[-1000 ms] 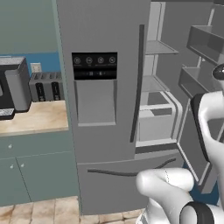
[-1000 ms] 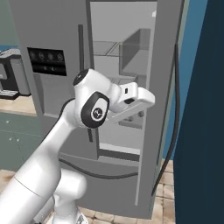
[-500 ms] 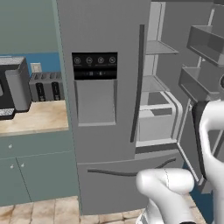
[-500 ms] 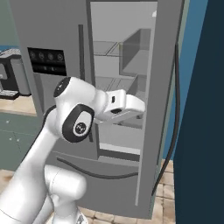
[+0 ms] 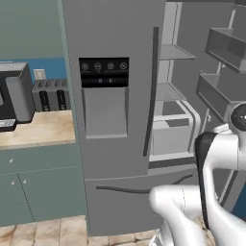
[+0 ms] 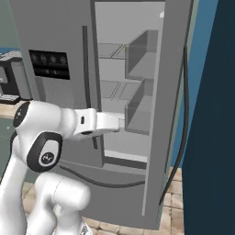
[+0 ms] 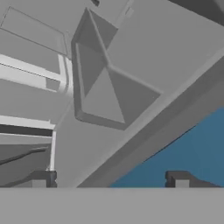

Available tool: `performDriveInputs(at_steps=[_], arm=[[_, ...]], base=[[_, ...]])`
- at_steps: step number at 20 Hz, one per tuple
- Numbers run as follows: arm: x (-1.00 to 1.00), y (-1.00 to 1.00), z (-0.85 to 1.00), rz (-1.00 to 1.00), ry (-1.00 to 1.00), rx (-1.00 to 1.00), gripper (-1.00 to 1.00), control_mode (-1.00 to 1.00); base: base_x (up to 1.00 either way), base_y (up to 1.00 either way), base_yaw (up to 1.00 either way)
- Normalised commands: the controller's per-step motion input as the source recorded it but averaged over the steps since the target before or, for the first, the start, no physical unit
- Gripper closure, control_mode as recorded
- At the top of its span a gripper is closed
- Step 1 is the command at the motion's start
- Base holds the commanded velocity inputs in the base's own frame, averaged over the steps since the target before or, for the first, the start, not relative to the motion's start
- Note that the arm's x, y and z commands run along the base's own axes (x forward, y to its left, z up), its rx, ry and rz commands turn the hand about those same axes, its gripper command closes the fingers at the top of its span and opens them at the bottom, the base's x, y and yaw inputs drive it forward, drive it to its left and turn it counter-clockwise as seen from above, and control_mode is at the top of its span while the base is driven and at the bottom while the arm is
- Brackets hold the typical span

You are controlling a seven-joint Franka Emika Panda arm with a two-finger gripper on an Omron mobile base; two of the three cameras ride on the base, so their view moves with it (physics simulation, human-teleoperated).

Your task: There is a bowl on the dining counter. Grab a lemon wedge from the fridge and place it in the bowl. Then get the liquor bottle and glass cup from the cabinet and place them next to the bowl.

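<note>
The fridge (image 5: pixel 115 120) stands with its right door swung open, bare shelves and door bins (image 6: pixel 140 110) showing inside; left of it a beige worktop (image 5: pixel 33 129) carries a toaster (image 5: pixel 50 93) and a dark coffee machine (image 5: pixel 12 98). The gripper (image 7: pixel 109 179) reaches toward the open compartment, fingertips (image 7: pixel 41 178) spread wide, holding nothing; lemon wedge not visible.

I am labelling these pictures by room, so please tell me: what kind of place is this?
A home kitchen, most likely. A steel fridge stands with one door open, a toaster sits on a beige worktop, and grey-green drawer units are below.
</note>
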Motion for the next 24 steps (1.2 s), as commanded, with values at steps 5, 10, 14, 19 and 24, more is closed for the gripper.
performDriveInputs(at_steps=[5,10,14,19,24], arm=[[0.1,0.7,0.0,0.09,-0.05,0.08,-1.0,-1.0],[0.11,0.62,0.0,0.13,-0.02,0.13,-1.0,-1.0],[0.11,0.53,0.0,0.13,-0.02,0.16,-1.0,-1.0],[0.26,0.39,0.0,0.07,-0.04,0.14,-1.0,-1.0],[0.48,0.17,0.04,0.04,-0.09,0.15,-1.0,-1.0]], base=[[0.0,0.0,0.0],[0.0,0.0,0.0],[0.0,0.0,0.0],[0.0,0.0,0.0],[0.0,0.0,0.0]])
